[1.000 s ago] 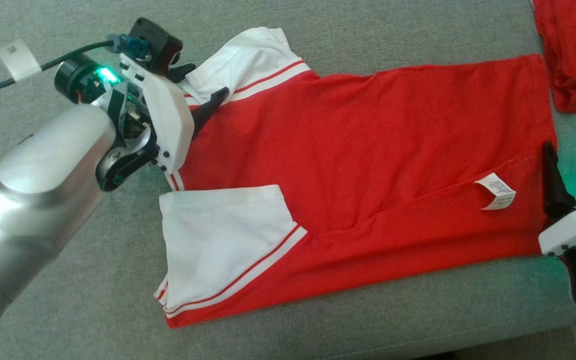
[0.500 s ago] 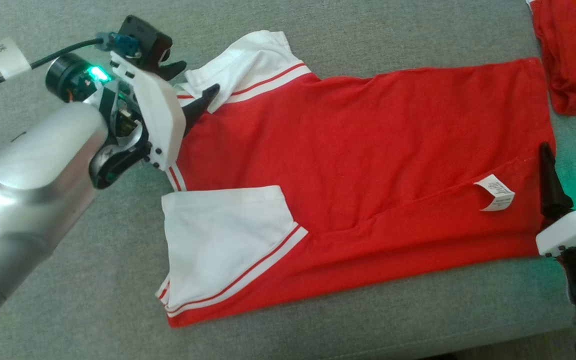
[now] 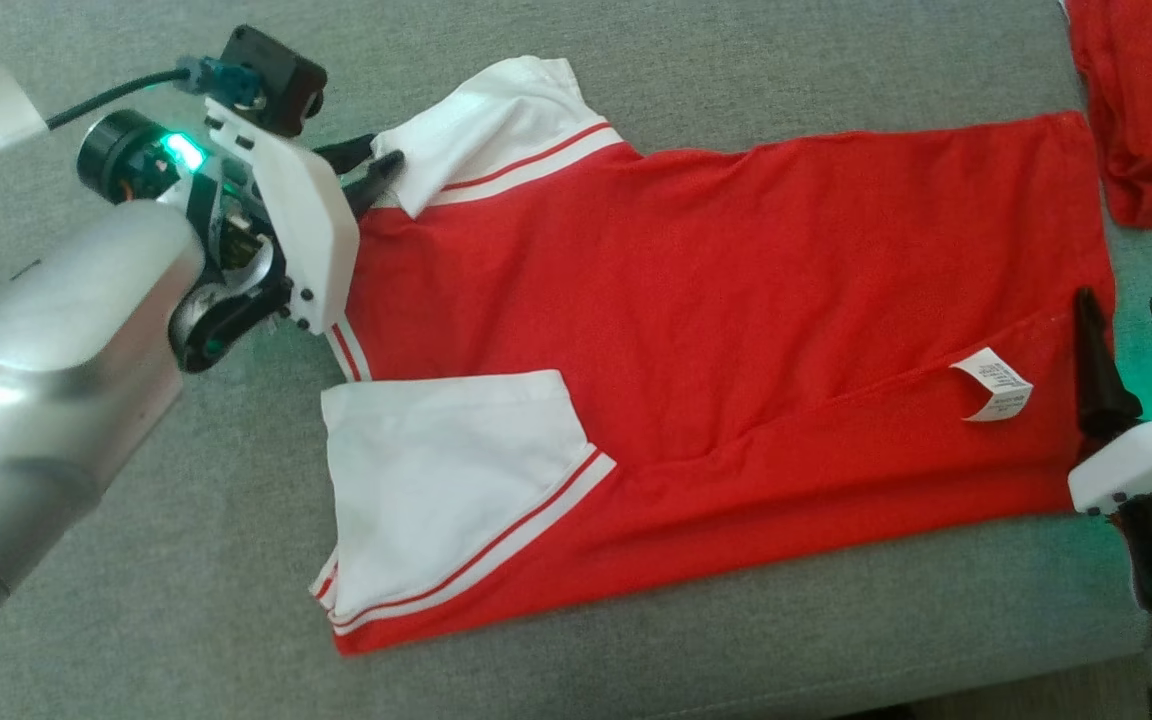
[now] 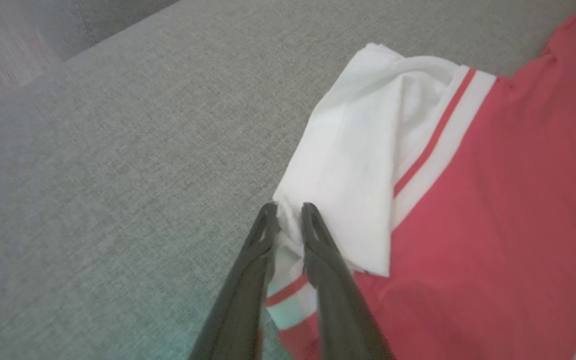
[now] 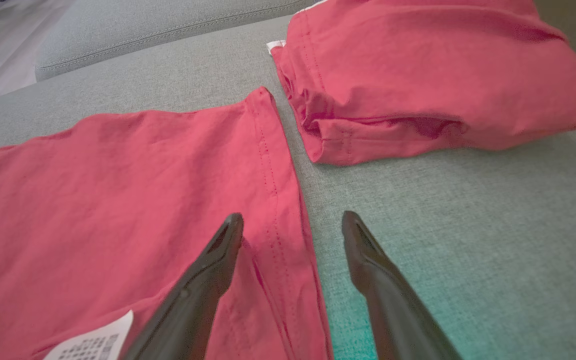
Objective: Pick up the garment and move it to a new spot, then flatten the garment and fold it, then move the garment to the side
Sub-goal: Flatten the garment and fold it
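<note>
Right gripper [image 5: 292, 217], fingers apart, straddles the hem of the red garment [image 5: 118, 190] at centre; folded red cloth [image 5: 418, 90] upper right.

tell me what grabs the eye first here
A red shirt with white sleeves lies spread across the grey cushion. At its upper left in the head view the left gripper pinches white fabric; the right gripper stands open at the hem, near a second red garment.

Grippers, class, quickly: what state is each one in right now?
Left gripper: shut on the white sleeve edge of the garment.
Right gripper: open, holding nothing.
</note>
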